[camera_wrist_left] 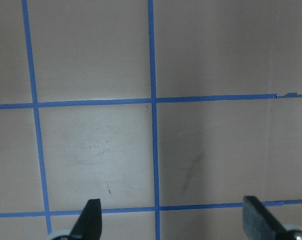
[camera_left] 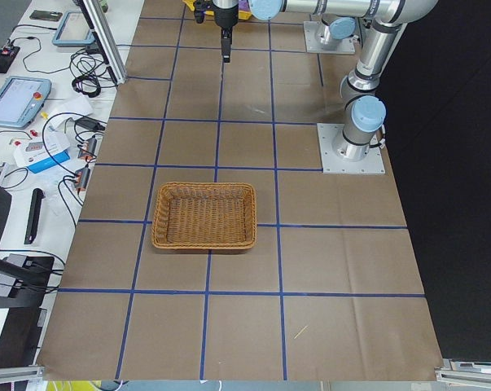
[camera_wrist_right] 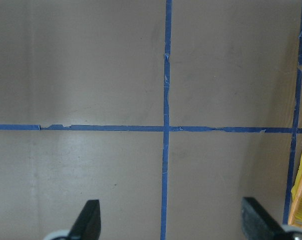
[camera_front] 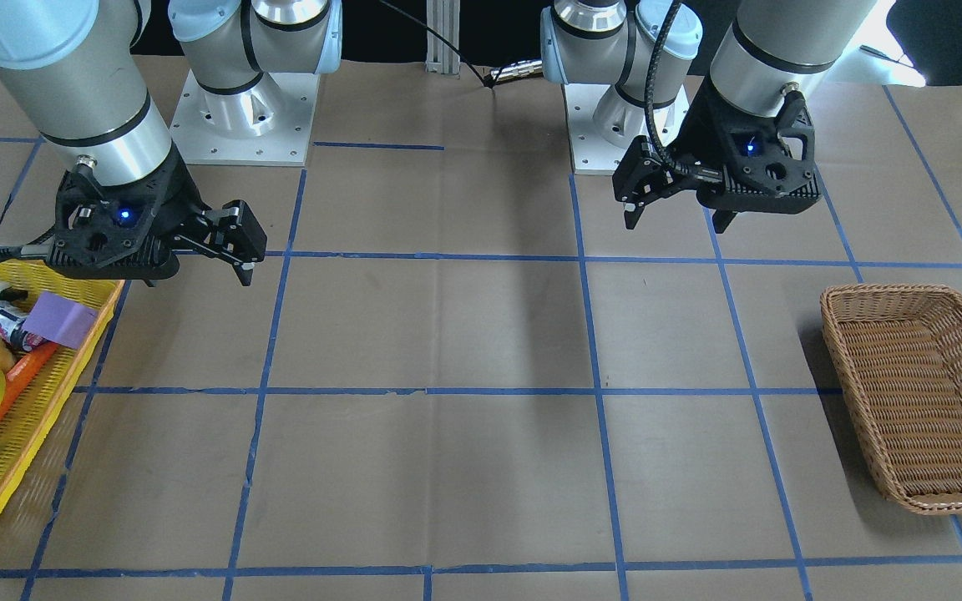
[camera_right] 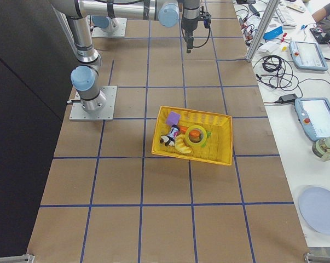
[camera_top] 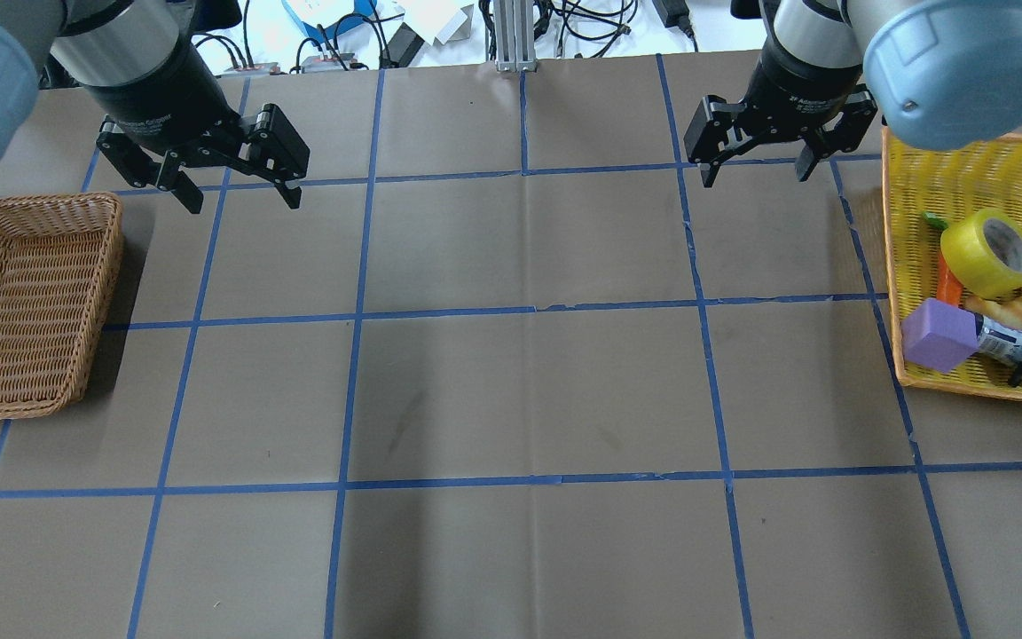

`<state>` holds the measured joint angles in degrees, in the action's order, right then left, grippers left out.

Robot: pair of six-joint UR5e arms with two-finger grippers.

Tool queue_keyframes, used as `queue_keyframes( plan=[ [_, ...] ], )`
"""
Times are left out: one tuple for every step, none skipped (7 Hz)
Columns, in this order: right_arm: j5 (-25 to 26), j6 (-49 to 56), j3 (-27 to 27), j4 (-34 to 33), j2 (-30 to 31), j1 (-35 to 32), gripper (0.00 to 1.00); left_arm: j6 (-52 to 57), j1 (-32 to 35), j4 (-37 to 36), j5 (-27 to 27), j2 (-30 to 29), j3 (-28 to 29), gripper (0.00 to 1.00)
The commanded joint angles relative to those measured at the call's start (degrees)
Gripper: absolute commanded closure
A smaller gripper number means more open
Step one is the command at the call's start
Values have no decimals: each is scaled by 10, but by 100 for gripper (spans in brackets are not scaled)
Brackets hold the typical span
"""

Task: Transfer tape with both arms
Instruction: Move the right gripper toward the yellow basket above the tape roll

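Tape (camera_top: 988, 253) is seen tilted in the yellow basket (camera_top: 963, 173) at three o'clock on the bench (camera_top: 520, 390) (overhead view), with the purple block (camera_top: 939, 334) at its seven o'clock. The left hand (camera_top: 243, 202) and the right hand (camera_top: 756, 177) are both spread wide above the bench with nothing gripped, the right hand being at the tape's ten o'clock.

The left arm (camera_top: 129, 44) and right arm (camera_top: 808, 31) are silver-grey with pale-blue joint caps. The black left gripper (camera_top: 245, 204) and right gripper (camera_top: 756, 177) each glow a small blue light.
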<state>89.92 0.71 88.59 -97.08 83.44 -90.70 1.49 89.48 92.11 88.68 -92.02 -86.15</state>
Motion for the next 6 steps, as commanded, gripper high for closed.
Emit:
queue_keyframes(
  plan=[
    [-4, 7, -1, 0, 1, 11, 0, 0, 0, 1, 0, 0, -1, 0],
    [-3, 14, -1, -9, -6, 15, 0, 0, 0, 0, 0, 0, 0, 0],
    [-1, 83, 5, -43, -14, 32, 0, 0, 0, 1, 0, 0, -1, 0],
    [1, 156, 4, -60, -34, 87, 0, 0, 0, 0, 0, 0, -1, 0],
    [-4, 247, 0, -60, -44, 169, 0, 0, 1, 0, 0, 0, 0, 0],
    [-13, 311, -3, -69, -81, 224, 1, 0, 0, 0, 0, 0, -1, 0]
  ],
)
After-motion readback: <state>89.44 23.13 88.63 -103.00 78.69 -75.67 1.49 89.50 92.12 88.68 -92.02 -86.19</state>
